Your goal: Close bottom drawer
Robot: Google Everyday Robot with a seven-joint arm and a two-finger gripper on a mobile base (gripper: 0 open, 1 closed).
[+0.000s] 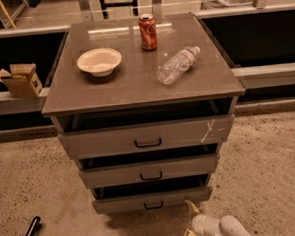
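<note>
The bottom drawer [127,202] is the lowest and narrowest grey front of the cabinet, with a small black bar handle [153,206]. It stands pulled out a little, with a dark gap above it. My gripper [190,221] is white with yellowish fingertips [192,206], low at the bottom right, just in front of and below the drawer's right corner. Its fingers are spread apart and hold nothing.
The middle drawer [149,170] and the scratched top drawer [147,136] are also partly out. On the cabinet top [135,85] stand a white bowl [99,61], a red can [148,32] and a lying water bottle [178,64]. A cardboard box [19,80] sits left; a black rod [28,235] lies on the floor.
</note>
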